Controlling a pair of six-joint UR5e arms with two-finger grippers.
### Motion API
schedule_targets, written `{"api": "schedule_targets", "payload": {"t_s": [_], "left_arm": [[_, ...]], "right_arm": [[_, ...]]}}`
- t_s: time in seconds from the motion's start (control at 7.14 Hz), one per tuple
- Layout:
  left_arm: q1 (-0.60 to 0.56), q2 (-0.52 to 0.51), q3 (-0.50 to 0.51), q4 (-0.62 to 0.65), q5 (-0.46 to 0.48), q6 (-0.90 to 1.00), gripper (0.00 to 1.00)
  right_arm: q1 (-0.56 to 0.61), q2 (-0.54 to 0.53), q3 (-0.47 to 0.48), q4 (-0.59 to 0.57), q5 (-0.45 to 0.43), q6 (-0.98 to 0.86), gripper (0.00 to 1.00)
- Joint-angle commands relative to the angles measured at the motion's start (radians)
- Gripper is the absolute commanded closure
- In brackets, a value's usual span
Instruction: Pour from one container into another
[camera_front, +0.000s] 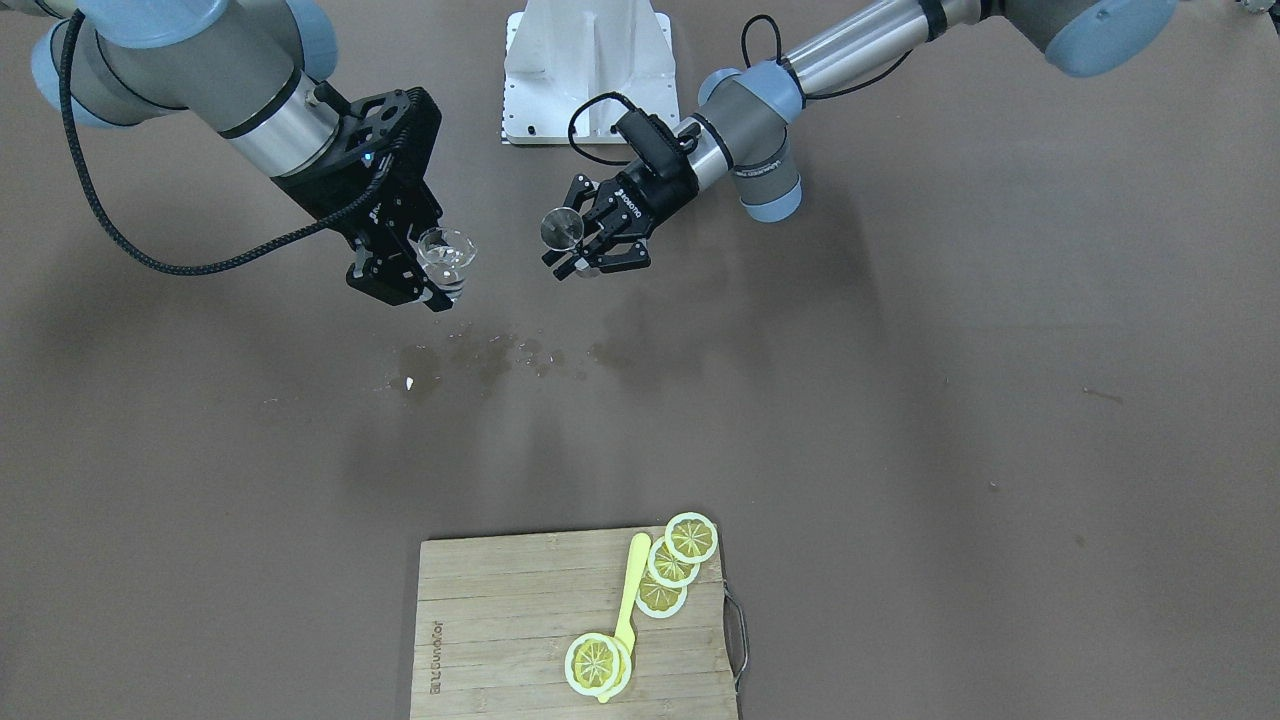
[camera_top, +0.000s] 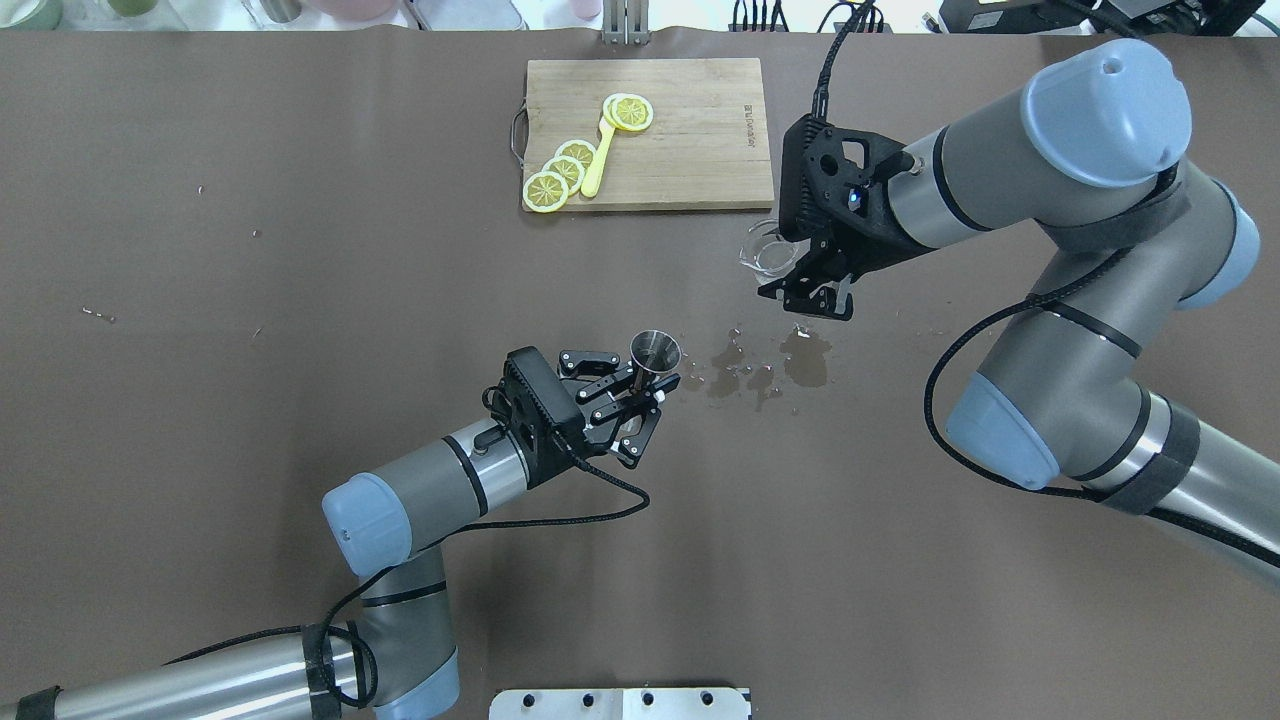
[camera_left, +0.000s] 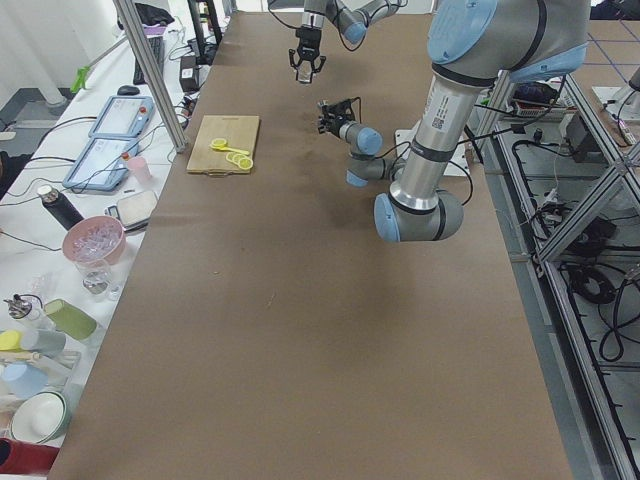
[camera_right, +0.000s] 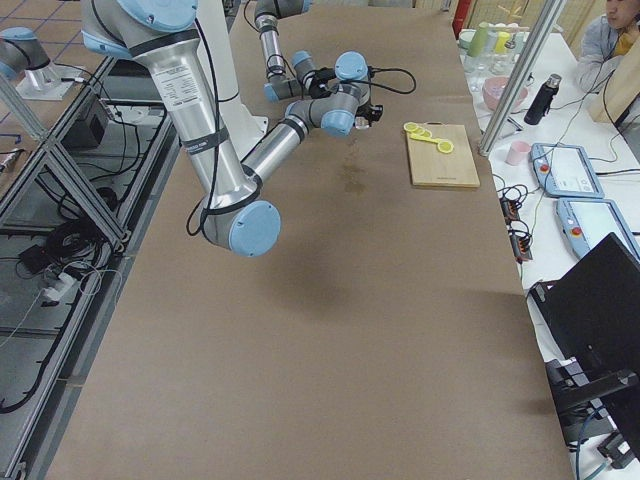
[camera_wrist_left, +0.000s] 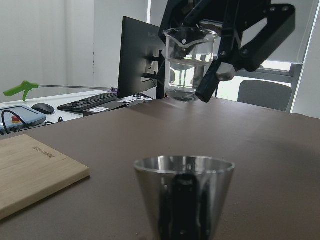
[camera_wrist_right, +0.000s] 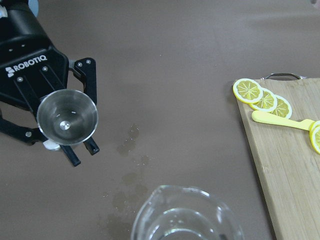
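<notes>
— Where do we hold the two containers?
— Our left gripper (camera_top: 648, 388) is clamped on the steel cup (camera_top: 655, 352), upright and off the table (camera_top: 300, 200). Our right gripper (camera_top: 803, 292) is closed around the glass beaker (camera_top: 763, 250), also upright, with clear liquid in it, apart from the cup.
— And under them?
— We see a wet patch (camera_top: 770, 365) between the two. The cutting board (camera_top: 700, 150) with lemon slices (camera_top: 563, 172) lies farther off.
</notes>
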Motion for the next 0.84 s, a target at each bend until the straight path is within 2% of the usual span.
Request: {"api": "schedule_targets", "payload": {"t_s": [0.0,0.28,0.7], "left_arm": [[-0.001,-0.008,0.003,0.019,0.001,0.004,1.00],[0.001,-0.030,0.018,0.022,0.026,0.027,1.00],[0.002,-0.034,0.023,0.028,0.024,0.027,1.00]], "right_arm": [[-0.057,0.012,0.045,-0.107,-0.076,-0.026,1.00],[-0.080,0.038,0.077,-0.224,-0.112,-0.110,1.00],[-0.105,0.054,0.105,-0.321,-0.118,-0.184,1.00]]}}
